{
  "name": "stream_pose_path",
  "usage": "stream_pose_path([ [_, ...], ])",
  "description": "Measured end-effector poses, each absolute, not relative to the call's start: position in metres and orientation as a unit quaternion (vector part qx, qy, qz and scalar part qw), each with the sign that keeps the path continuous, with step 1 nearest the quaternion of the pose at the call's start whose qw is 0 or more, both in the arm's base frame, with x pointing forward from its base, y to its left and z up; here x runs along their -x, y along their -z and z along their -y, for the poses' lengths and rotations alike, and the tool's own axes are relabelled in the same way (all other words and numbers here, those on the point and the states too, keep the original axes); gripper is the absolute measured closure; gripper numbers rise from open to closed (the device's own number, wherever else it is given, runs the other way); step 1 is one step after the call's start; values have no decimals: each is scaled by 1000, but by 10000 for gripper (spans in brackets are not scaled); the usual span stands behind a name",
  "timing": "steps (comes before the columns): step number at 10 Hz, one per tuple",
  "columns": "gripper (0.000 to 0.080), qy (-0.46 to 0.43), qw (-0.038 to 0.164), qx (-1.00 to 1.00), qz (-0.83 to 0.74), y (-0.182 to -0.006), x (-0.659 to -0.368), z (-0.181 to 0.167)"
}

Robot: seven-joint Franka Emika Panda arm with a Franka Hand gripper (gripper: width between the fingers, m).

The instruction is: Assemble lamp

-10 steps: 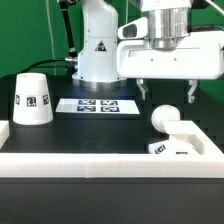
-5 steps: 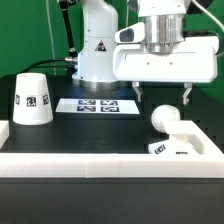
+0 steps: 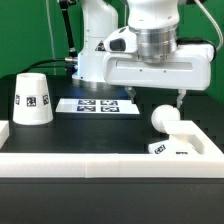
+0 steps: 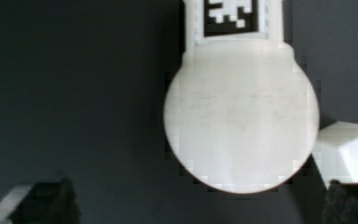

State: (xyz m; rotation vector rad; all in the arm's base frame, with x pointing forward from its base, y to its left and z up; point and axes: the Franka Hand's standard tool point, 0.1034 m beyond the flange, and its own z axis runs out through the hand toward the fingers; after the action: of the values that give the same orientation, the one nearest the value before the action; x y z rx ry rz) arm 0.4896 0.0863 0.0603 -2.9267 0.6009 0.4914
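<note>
The lamp's ball bulb lies on the table at the exterior view's right, touching the blocky base in front of it. The cone shade stands alone at the left. My gripper is open and empty, hovering just above the bulb with a finger on either side. In the wrist view the bulb fills the middle and its tagged stem points away. A corner of the base shows beside it. My gripper holds nothing, and the dark fingertips stand wide apart.
The marker board lies flat in front of the robot's pedestal. A raised white rail runs along the front and turns up at both sides, and the base sits against its right corner.
The gripper has moved toward the exterior view's left and come down closer over the bulb, with the wrist turning. The lamp parts have not moved.
</note>
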Motion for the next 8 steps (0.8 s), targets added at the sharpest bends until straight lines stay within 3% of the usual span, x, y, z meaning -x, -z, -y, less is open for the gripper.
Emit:
stream_pose_path([
  [2,101,-228,65,952,-192,-63,-497,-93],
  [3,101,-255,83,944,-193,-63,-502,-96],
  [6,101,-349,87,914,-189,-58,-495,-89],
  [8,101,-359,87,910,-187,-53,-496,-91],
])
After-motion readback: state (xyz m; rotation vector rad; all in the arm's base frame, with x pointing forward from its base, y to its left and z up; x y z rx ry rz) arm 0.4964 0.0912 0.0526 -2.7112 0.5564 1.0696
